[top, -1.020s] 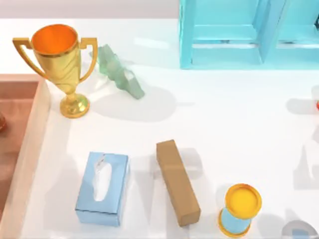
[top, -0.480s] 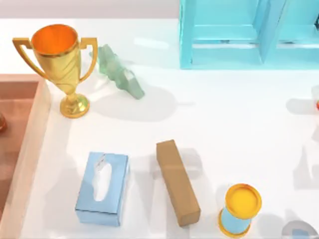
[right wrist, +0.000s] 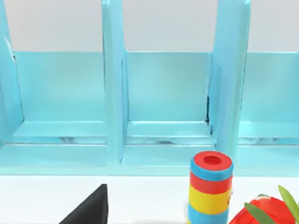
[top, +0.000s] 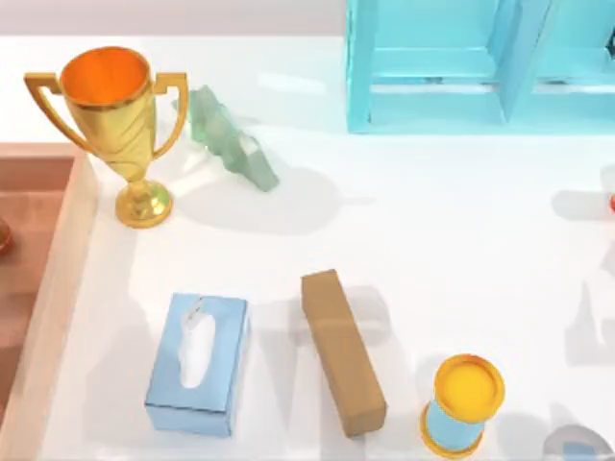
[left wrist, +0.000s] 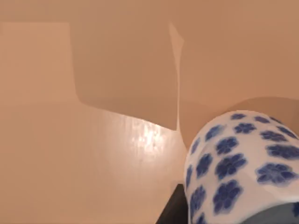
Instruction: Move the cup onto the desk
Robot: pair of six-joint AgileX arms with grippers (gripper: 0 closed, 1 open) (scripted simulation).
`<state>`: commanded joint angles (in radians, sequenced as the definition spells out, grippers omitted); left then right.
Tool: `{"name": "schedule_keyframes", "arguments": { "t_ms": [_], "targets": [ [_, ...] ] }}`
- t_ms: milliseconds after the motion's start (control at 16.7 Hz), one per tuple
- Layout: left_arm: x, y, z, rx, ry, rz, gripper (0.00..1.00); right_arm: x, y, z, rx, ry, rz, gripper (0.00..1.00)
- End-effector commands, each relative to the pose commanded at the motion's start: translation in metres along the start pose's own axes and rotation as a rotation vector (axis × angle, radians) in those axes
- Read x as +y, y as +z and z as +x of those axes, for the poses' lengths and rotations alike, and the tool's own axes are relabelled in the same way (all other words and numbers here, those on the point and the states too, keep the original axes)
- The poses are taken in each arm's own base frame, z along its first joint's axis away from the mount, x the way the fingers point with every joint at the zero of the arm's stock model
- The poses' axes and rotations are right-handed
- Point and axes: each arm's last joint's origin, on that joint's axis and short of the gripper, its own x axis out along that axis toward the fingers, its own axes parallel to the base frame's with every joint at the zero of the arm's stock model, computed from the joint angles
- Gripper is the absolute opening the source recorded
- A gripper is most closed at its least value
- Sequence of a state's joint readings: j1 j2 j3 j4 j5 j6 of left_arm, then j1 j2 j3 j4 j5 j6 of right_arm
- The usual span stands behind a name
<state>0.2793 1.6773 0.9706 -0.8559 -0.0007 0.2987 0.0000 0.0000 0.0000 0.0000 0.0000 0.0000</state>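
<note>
We see a yellow and light-blue spool-shaped thing standing upright on the white desk, near its front edge toward the right, yellow top facing up. Just to its left lies a brown block, angled, and further left a blue tissue box. The three are apart from one another.

At the back left a gold trophy stands upright, with a pale green figure leaning just beside it. A wooden tray runs along the desk's left side. A light-blue shelf stands at the back right.

Our left wrist view looks at a tan wooden surface with the white cup with blue flowers close by — a dark edge sits beside the cup, but we cannot tell how the left pincer stands.

Our right wrist view faces the shelf's compartments, with a stack of red, blue and yellow rings standing in front of it and a red thing with green leaves beside the stack. A dark wedge shows low in that view — we cannot tell the right pincer's state either.
</note>
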Motion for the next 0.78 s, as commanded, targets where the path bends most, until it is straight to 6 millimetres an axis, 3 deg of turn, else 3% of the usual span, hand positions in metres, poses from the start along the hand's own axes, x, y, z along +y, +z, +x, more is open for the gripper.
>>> {"name": "schedule_keyframes", "arguments": {
  "t_ms": [180, 360, 600, 780],
  "targets": [
    [0.004, 0.010, -0.015, -0.061, 0.022, -0.056, 0.00, 0.000, 0.000, 0.000, 0.000, 0.000, 0.000, 1.00],
    [0.000, 0.021, -0.044, -0.133, 0.040, -0.127, 0.00, 0.000, 0.000, 0.000, 0.000, 0.000, 0.000, 1.00],
    [-0.050, 0.021, -0.077, -0.085, 0.015, -0.091, 0.00, 0.000, 0.000, 0.000, 0.000, 0.000, 0.000, 1.00],
    [-0.087, 0.008, -0.094, -0.023, 0.002, -0.024, 0.00, 0.000, 0.000, 0.000, 0.000, 0.000, 0.000, 1.00]
  ]
}}
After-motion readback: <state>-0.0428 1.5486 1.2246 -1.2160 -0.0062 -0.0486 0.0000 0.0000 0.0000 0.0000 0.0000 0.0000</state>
